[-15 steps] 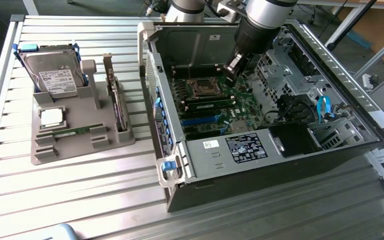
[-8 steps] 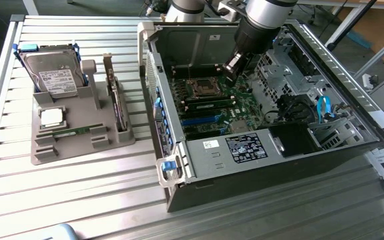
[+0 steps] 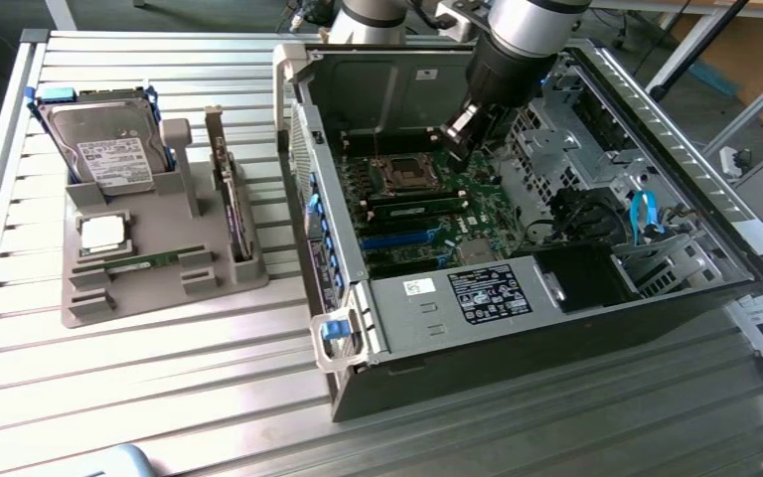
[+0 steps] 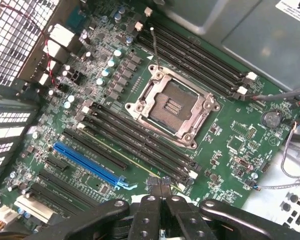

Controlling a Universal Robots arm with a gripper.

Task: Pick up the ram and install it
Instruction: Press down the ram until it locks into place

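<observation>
A ram stick [image 3: 143, 261], green and narrow, lies flat in a slot of the grey holder [image 3: 90, 298] on the exterior view's left. Inside the open computer case [image 3: 515, 298], a second green stick with black chips [image 3: 415, 206] stands in a memory slot beside the processor socket [image 3: 399, 171]. In the wrist view its thin green edge [image 4: 135, 157] runs along the black slots below the socket [image 4: 172, 105]. My gripper [image 3: 456, 151] hangs inside the case over the motherboard, close to that stick's end. Its fingertips [image 4: 160, 189] are shut together with nothing between them.
The grey holder also carries a hard drive [image 3: 110, 144], a square silver processor [image 3: 102, 233] and an upright dark expansion card [image 3: 229, 199]. Case walls, a drive cage [image 3: 554, 129] and blue cables [image 3: 643, 214] crowd the board. A blue expansion slot [image 4: 85, 160] lies nearby.
</observation>
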